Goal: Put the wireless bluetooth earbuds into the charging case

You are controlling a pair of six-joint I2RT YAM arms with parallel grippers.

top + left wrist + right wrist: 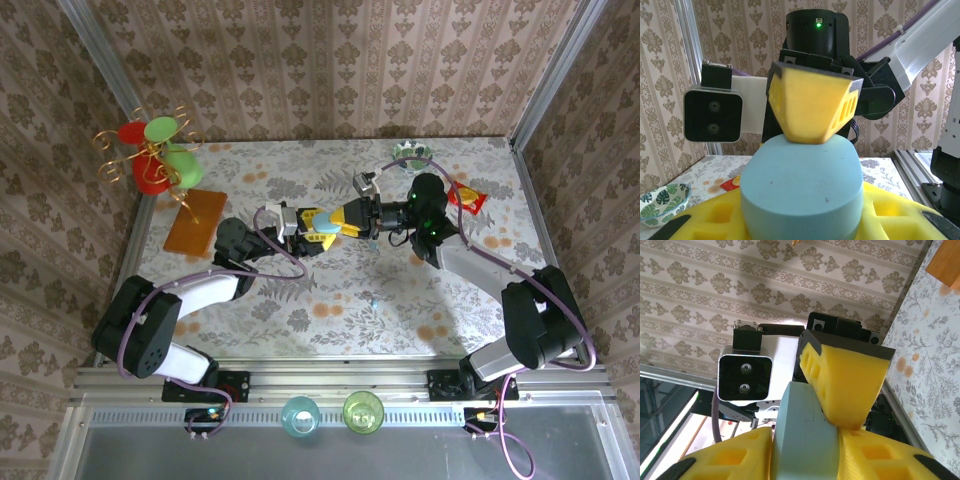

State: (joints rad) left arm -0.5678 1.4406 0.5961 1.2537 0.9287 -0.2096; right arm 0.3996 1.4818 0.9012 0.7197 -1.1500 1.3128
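Two grippers meet over the middle of the table (300,300), wrist to wrist, with one charging case (323,228) between them.

1. Tool state. The left gripper (312,236) appears clamped on the case. In the left wrist view its yellow fingers (705,220) sit against the case's two narrow sides, and the broad face points at the camera. The right gripper (343,220) also appears closed on it. In the right wrist view the case stands edge-on between that gripper's own fingers (880,460), which press on the broad faces. I judge the two grips to be at right angles to each other.

2. Task item position. The case is held off the table. A seam shows along its edge, and the lid looks closed.

3. Governing relation. Two tiny pale specks lie on the table toward the bases, well apart from the case. They may be earbuds, but they are too small to confirm. They lie nearer the right gripper. I judge that the lid must be opened before any insertion.

4. Count. One case, two possible earbuds, one leaf-pattern bowl (412,153), one red packet (466,197), two cups (300,414) at the near rail.
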